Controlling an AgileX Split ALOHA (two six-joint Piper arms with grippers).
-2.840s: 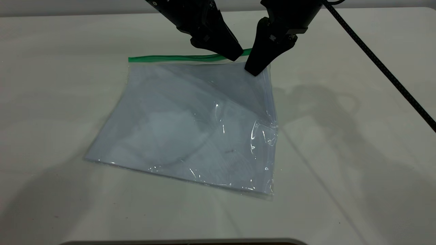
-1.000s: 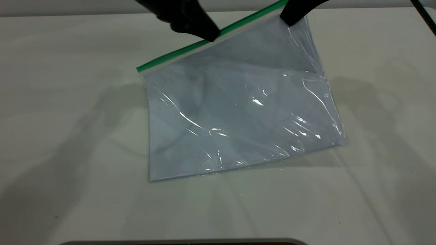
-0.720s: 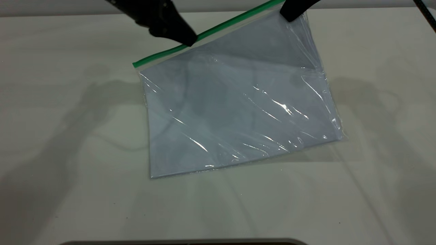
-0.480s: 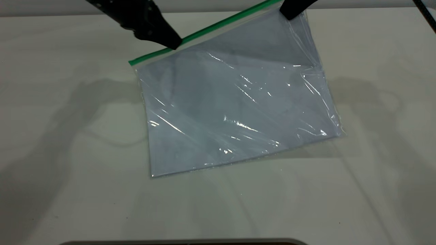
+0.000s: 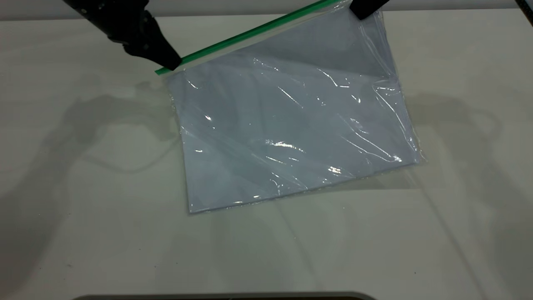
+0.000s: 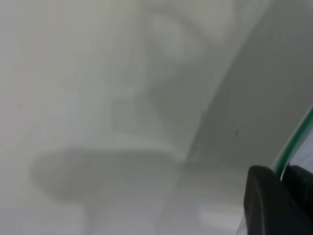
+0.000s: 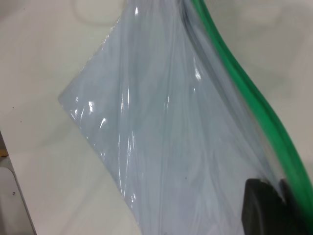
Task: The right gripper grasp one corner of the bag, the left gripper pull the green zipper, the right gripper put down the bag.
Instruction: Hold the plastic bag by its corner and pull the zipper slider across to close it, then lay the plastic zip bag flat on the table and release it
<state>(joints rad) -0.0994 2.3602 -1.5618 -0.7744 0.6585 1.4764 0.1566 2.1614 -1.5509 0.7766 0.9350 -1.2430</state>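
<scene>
Pale tabletop (image 5: 83,233). Bag (image 5: 291,129) hangs tilted, lower edge resting on table. Right gripper (image 5: 366,6) pinches upper zipper-end corner. Left gripper (image 5: 168,62) clamped on green zipper (image 5: 250,35) at far end. Film light, floppy, slick; hold stiffer strip.

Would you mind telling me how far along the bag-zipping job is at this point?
Done: the right gripper holds the bag lifted by its corner. In hand: the left gripper is clamped on the green zipper at its far end, so the pull looks nearly finished. Left: setting the bag down on the table.
</scene>
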